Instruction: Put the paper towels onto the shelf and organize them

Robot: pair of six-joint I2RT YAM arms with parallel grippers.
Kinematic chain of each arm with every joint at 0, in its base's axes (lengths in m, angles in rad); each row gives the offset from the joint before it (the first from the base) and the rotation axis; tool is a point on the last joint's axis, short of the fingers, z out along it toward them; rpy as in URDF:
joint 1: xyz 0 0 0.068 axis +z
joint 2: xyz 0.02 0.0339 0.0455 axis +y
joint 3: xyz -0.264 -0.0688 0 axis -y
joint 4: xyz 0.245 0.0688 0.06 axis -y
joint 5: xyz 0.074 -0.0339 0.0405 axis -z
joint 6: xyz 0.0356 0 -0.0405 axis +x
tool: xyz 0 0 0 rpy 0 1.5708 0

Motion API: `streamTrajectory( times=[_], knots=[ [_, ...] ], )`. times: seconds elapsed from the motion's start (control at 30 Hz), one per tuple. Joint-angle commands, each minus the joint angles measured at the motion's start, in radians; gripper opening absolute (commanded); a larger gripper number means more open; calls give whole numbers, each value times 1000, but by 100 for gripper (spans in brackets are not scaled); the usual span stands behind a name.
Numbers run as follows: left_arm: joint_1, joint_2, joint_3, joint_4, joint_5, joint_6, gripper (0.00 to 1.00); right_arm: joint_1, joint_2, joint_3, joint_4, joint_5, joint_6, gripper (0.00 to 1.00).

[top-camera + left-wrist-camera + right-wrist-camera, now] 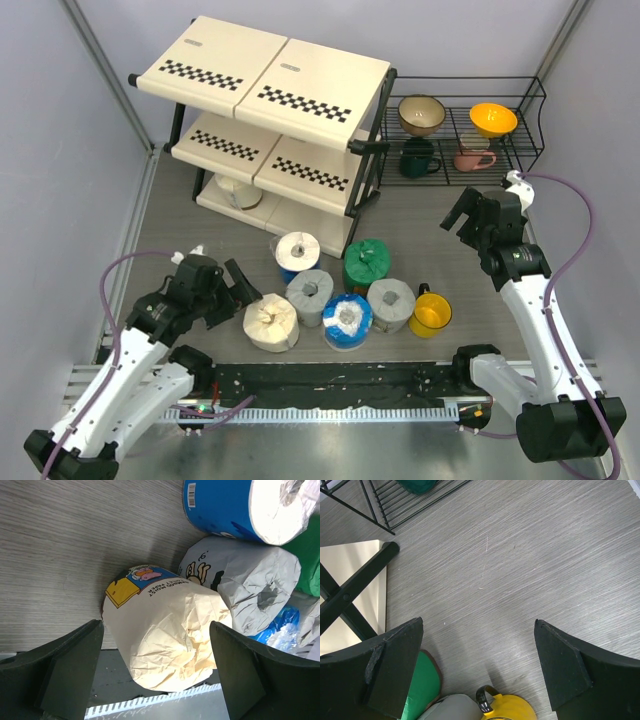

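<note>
Near the left end of the worktop's (420, 215) near edge, the left gripper (238, 293) is wide open, its jaws just short of a cream roll (165, 630). It has not closed on it, and I cannot tell if a finger touches the wrap. Just beside this roll, five more paper towels (347, 320) stand close together, with a yellow mug (431, 314) at their right. Another cream roll (240, 192) sits on the lowest tier of the shelf (262, 75), at the far-left corner. The right gripper (479, 625) hangs open and empty over bare worktop near the right edge.
</note>
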Motion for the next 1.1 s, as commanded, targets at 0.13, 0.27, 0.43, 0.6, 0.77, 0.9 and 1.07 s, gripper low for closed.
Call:
streamTrajectory(
  times=[0.13,0.27,0.43,0.6,0.77,0.9,1.07],
  knots=[
    [-81,1,2,5,-100,-30,91,0,-7,-9,35,-9,12,98],
    [-110,-6,-21,5,-105,-46,90,0,-6,-15,38,-12,17,98],
    [-157,-13,-27,8,-119,-50,86,0,-4,-24,44,-15,21,98],
    [-214,4,-30,22,-140,-50,86,0,2,-32,51,-23,29,98],
    [-262,50,-41,26,-172,-82,84,0,2,-37,53,-24,32,97],
    [-268,64,-51,25,-209,-108,81,0,-1,-37,53,-20,26,97],
    [-270,89,-67,54,-218,-106,77,1,2,-38,52,-12,20,97]
  ],
)
